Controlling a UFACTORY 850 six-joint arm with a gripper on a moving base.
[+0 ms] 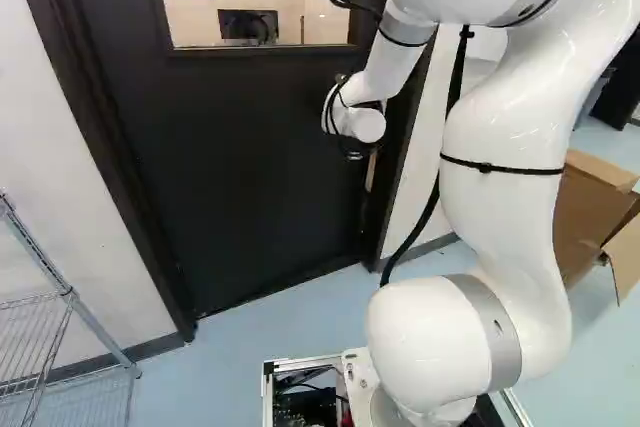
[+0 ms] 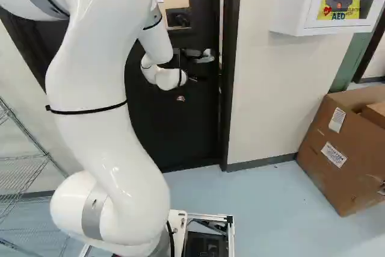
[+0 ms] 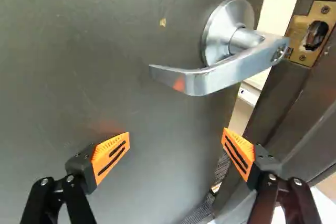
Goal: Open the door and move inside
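In the right base view my gripper (image 2: pixel 192 78) is at the black door (image 2: pixel 174 127), just below the silver lever handle (image 2: pixel 206 58). The wrist view shows the gripper (image 3: pixel 176 136) open, its orange-padded fingers wide apart and nothing between them. The lever (image 3: pixel 226 72) lies ahead of the fingers, offset toward the door's latch edge, and neither finger touches it. The door (image 3: pixel 105 40) stands slightly ajar: a bright gap separates its edge from the dark frame (image 3: pixel 294 93) with its brass strike plate (image 3: pixel 304 45). The left base view shows the door (image 1: pixel 250 167) with its window.
A wire shelf (image 1: pixel 70 297) stands by the wall left of the door. Right of the doorway are a white wall (image 2: pixel 277 100), a wall-mounted AED cabinet (image 2: pixel 295 4) and a large cardboard box (image 2: pixel 337 154). Blue floor (image 2: pixel 271 209) lies between the base and the door.
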